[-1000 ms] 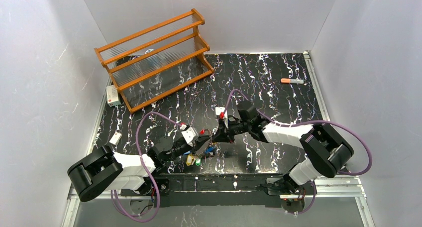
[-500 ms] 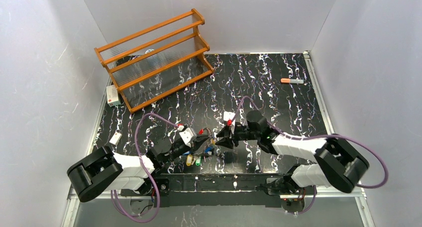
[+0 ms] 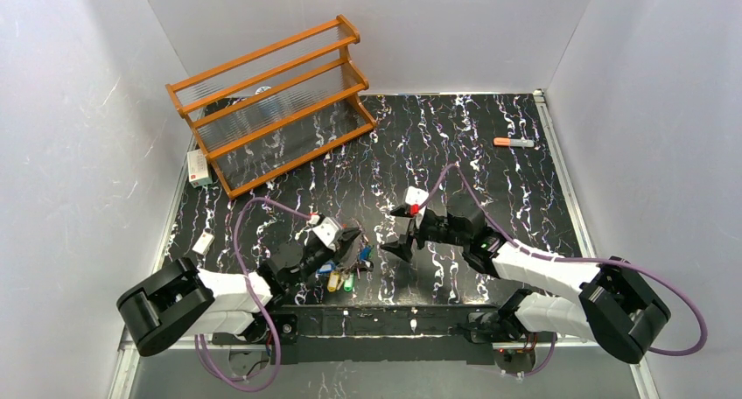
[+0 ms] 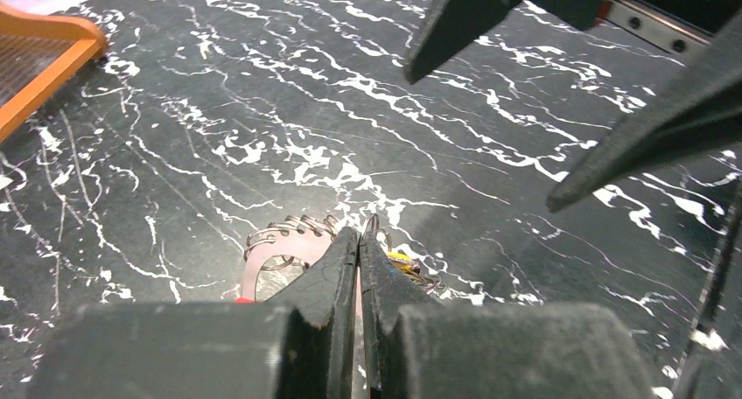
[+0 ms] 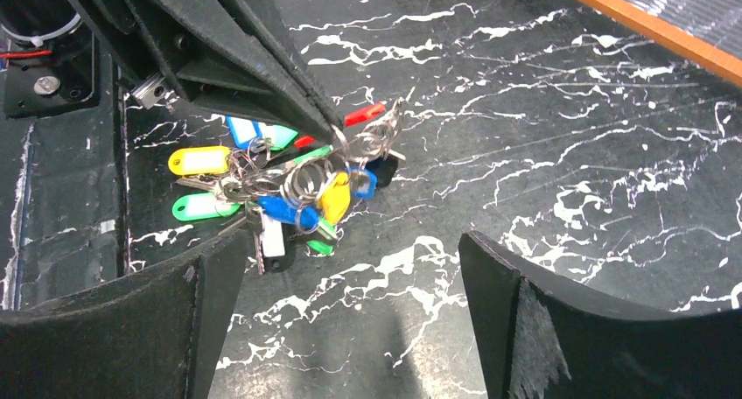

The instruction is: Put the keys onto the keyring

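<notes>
Keys (image 5: 262, 198): coloured tags in yellow, green, blue and white are pictured heaped on the black marbled table (image 3: 455, 136), close to its near edge and just under the left arm's fingertips. Small metal split rings are tangled among them.

Left gripper (image 4: 359, 240): the jaws are pressed together tip to tip. A strand of wire appears to be pinched between them, with the bundle trailing below.

Keyring (image 4: 302, 225): a thin wire loop is seen at the left fingertips, lying partly on the table, with a red tab beside it. It cannot be told how many keys are already threaded.

Right gripper (image 3: 395, 231): the jaws are spread wide and nothing is held. It is poised just right of the bundle, facing the left fingertips, close but apart from them.

Marker (image 3: 514, 142): an orange-capped pen is left far to the right, well apart from the work.

Step in hand: threading is judged to be under way, with the ring steadied by one arm and the other free for a key.

Next move: the left fingers are about to open and let the strand go.
</notes>
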Robot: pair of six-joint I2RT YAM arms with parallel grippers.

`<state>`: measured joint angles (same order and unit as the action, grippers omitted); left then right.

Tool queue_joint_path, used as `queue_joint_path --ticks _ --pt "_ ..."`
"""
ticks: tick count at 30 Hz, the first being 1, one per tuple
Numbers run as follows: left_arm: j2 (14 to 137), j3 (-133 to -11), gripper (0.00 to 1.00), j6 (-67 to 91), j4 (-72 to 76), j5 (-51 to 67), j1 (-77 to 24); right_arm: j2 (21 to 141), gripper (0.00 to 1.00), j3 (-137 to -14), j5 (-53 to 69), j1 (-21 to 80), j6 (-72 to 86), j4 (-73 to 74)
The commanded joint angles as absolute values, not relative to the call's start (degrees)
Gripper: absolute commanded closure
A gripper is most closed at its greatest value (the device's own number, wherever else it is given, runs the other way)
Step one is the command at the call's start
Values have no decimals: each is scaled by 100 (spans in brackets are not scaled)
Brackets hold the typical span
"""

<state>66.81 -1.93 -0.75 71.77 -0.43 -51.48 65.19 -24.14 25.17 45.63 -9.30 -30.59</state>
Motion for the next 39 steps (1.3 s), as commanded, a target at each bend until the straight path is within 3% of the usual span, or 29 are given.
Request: queue_joint_path --ticks 1,15,18,22,25,27,33,39 --pt "6877 -674 100 83 6963 -719 -5068 6539 1 -2307 2663 4295 -518 -3522" --pt "7928 -1765 98 834 6088 -518 -3826 6728 1 -1910 2973 2889 783 -4254" --pt "7993 -1893 81 1062 6001 -422 -3493 6750 1 -1807 2988 2457 1045 -4419" --pt "7973 -1968 37 1344 5949 -22 -3015 6650 1 -1777 2942 1920 1111 -4254" --pt "7822 -1856 13 1615 5932 0 -2607 6496 1 -1779 2868 1561 1179 -4057" --pt "7630 -1713 3 1751 5910 0 -2360 6356 1 -1813 2693 1341 1213 -3848" --pt "6668 -1274 2 1978 5479 -247 -1635 5878 1 -1837 1788 1157 980 -3222" --pt "5416 -1099 2 1284 4215 -1391 -1529 5190 1 -1692 287 1144 322 -2840"
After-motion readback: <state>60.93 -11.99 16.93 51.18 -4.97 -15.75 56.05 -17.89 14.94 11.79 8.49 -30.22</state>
